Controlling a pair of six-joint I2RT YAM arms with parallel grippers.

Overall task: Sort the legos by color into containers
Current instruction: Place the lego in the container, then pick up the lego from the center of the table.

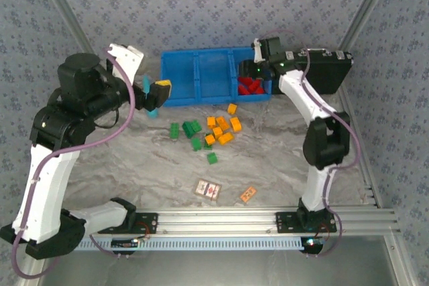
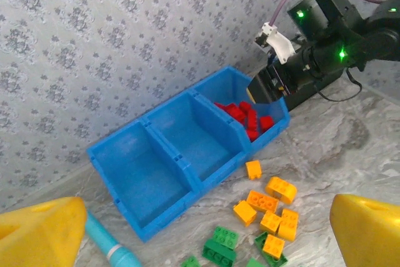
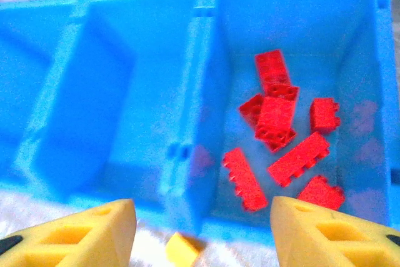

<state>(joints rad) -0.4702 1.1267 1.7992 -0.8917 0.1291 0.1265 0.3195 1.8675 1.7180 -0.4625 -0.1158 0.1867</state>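
Note:
The blue tray (image 1: 201, 75) stands at the back of the table, its left and middle compartments bare. Several red legos (image 3: 281, 129) lie in the right compartment (image 2: 278, 123). My right gripper (image 3: 203, 236) hangs open over that compartment, nothing between its yellow fingers (image 3: 319, 229). Orange-yellow legos (image 1: 224, 128) and green legos (image 1: 191, 130) lie loose on the table in front of the tray. My left gripper (image 1: 157, 95) hovers open and bare to the left of the tray, above the table (image 2: 206, 232).
A black briefcase (image 1: 332, 72) sits behind the right arm at the back right. A teal tube (image 2: 109, 248) lies beside the tray's left end. Two printed cards (image 1: 208, 189) lie near the front rail. Patterned walls close in the back and sides.

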